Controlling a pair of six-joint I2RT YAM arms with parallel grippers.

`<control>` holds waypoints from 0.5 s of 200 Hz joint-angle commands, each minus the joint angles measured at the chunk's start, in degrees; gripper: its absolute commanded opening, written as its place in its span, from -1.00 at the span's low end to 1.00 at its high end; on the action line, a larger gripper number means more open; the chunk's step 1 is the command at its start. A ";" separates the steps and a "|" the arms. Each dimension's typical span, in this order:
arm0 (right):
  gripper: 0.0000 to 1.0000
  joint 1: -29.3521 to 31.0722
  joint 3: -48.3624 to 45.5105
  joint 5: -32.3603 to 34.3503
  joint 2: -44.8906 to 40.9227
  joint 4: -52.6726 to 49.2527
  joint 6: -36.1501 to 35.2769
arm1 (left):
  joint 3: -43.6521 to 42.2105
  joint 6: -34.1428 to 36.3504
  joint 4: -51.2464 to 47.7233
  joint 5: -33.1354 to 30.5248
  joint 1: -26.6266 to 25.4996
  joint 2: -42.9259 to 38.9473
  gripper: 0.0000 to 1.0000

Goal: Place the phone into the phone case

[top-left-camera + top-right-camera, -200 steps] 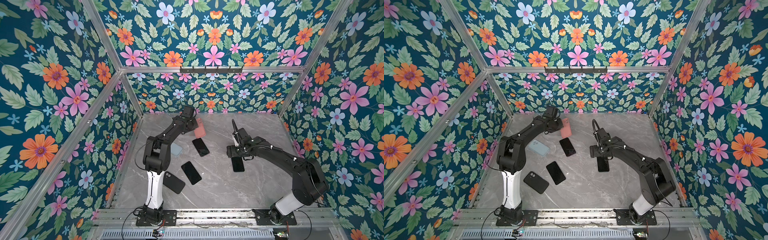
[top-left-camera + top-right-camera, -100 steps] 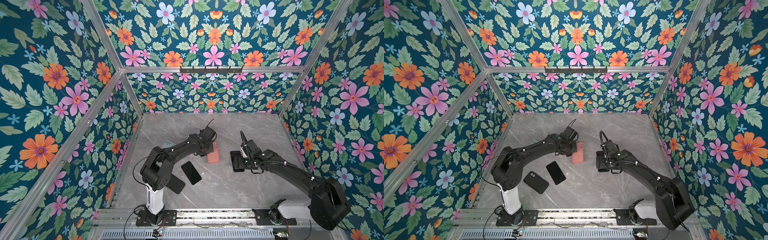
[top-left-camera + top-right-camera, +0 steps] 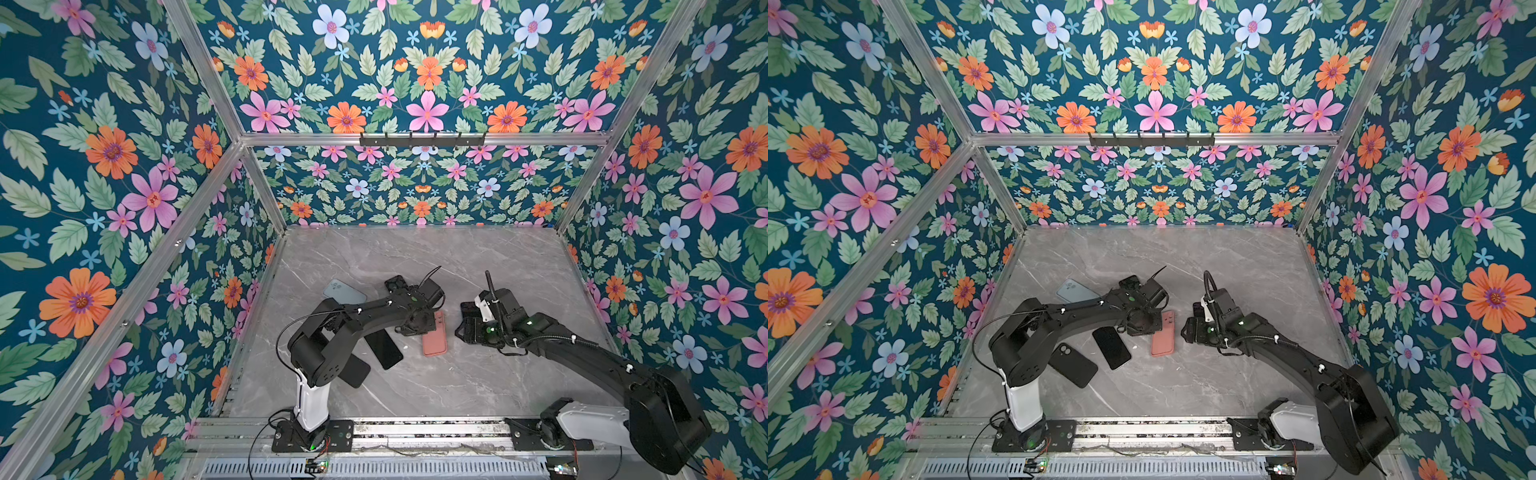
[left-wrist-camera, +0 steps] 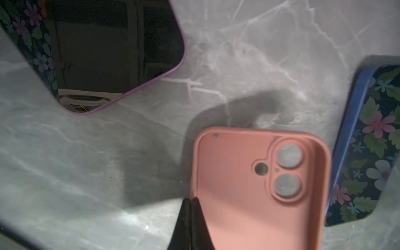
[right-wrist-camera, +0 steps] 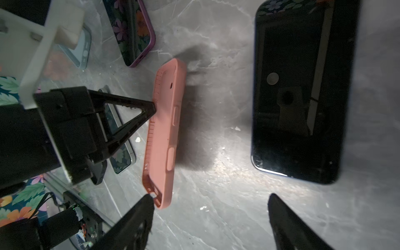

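Note:
The pink phone case [image 3: 435, 334] [image 3: 1163, 334] is near the middle of the grey table, its open side showing in the left wrist view [image 4: 249, 194]. My left gripper [image 3: 423, 328] [image 4: 190, 200] is shut on the case's long side wall. A dark phone with a blue edge [image 5: 303, 93] [image 4: 346, 138] lies screen up just right of the case. My right gripper partly covers this phone [image 3: 466, 309] in the top views. The right gripper [image 5: 211, 198] [image 3: 462, 332] is open over bare table between case and phone. One of its fingertips [image 5: 147, 201] is beside the case's end.
A black phone [image 3: 384, 347] and a black case with a camera cutout [image 3: 1073, 365] lie front left, under the left arm. A pale blue case [image 3: 344, 292] and a purple-edged phone [image 4: 108, 54] lie behind it. Flowered walls enclose the table [image 3: 415, 386].
My left arm has carried the pink case from the back of the table forward to the middle. My right gripper has swung to sit beside it, and its jaws have narrowed slightly.

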 commanded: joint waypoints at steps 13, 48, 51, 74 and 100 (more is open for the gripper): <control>0.57 1.97 -0.07 -2.15 3.27 5.82 2.98 | -1.07 -1.27 -0.14 0.12 -0.32 0.21 -1.00; 0.44 2.48 0.16 -1.79 6.36 7.89 3.43 | -0.50 -0.50 -0.31 0.63 -0.49 0.32 -0.98; 0.43 2.44 0.24 -1.79 6.63 7.99 3.43 | -0.45 -0.47 -0.31 0.77 -0.49 0.34 -0.95; 0.37 2.63 0.62 -1.79 8.50 8.49 3.34 | -0.43 -0.08 -0.58 1.09 -0.49 0.24 -0.75; 0.30 2.90 1.09 -1.78 10.54 8.89 3.34 | -1.12 0.59 -0.56 2.20 -0.49 -0.36 -0.60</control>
